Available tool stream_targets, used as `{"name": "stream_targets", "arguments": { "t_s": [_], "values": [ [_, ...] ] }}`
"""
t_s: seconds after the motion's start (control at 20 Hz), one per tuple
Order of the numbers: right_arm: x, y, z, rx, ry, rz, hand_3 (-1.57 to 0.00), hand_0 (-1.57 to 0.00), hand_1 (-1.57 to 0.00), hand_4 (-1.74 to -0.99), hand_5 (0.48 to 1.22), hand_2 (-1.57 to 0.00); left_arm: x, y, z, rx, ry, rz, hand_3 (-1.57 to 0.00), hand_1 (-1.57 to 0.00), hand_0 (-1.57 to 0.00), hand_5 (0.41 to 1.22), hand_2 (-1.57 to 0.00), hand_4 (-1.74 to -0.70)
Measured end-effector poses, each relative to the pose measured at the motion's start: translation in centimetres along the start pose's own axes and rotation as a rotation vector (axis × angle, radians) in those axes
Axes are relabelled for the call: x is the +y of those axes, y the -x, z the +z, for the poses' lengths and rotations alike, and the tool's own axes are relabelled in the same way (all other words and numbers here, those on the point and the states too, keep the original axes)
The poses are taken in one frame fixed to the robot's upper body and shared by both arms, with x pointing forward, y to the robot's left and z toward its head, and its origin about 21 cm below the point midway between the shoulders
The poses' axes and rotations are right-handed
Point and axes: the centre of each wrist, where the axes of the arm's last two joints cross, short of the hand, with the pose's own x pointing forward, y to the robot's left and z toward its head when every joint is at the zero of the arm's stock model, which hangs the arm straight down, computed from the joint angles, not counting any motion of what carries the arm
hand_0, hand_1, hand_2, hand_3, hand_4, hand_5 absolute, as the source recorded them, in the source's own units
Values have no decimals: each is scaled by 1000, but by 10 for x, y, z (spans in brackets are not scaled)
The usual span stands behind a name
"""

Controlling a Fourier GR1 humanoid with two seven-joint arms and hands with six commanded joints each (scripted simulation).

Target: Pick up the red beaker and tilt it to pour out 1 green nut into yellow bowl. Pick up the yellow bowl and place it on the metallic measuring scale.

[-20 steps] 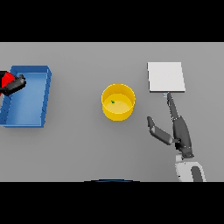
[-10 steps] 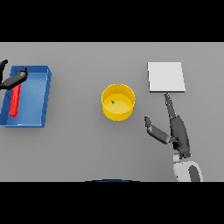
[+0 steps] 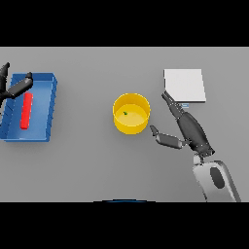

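From the head view I see a plain grey table (image 3: 97, 165) filling the whole scene. Near the middle stands the yellow bowl (image 3: 131, 113), upright, with one small green nut (image 3: 125, 113) lying on its floor, a little left of centre. To the right and slightly farther back sits the metallic measuring scale (image 3: 184, 85), a flat pale square plate, apart from the bowl.

On the far left I see a blue tray (image 3: 46, 114), and inside it the red beaker (image 3: 26, 111) lies on its side, lengthwise, toward the tray's left half. My left hand (image 3: 15, 87) shows at the left edge above the tray's back corner; its fingers are spread and released, gripping nothing, and they sit just above the beaker's upper end without closing on it.

My right hand (image 3: 187, 127) comes in from the lower right. Its fingers are stretched out straight, their tips reaching to the near left corner of the scale, and the thumb sticks out leftward toward the bowl, near its right side but not touching it. This hand is relaxed and holds nothing.
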Motion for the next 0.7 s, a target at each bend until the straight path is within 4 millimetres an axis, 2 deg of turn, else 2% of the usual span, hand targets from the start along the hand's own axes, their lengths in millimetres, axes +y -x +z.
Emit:
{"name": "stream_targets", "arguments": {
  "t_s": [0.15, 0.3, 0.55, 0.7],
  "values": [
    [-12, -4, -14, -9, -116, 206, 1, 1, 1, -1279, 671, 1, 4, -1, 0, -11, 1, -1, -2, -3, -3, 708, -3, -795],
    [-13, -16, -36, -71, -237, 401, 1, 1, 1, -1276, 666, 1, 1, -1, -1, -3, 0, 1, -1, -1, -1, 716, -1, -793],
    [-10, -29, -64, -133, -397, 525, 1, 1, 1, -1274, 656, 1, 3, -5, -1, -17, -1, -7, 0, 0, 0, 723, 0, -798],
    [-3, -32, -74, -160, -484, 574, 1, 1, 1, -1277, 677, 1, 1, -5, -2, -13, 6, -10, 1, 1, 1, 718, 1, -797]
  ]
}}
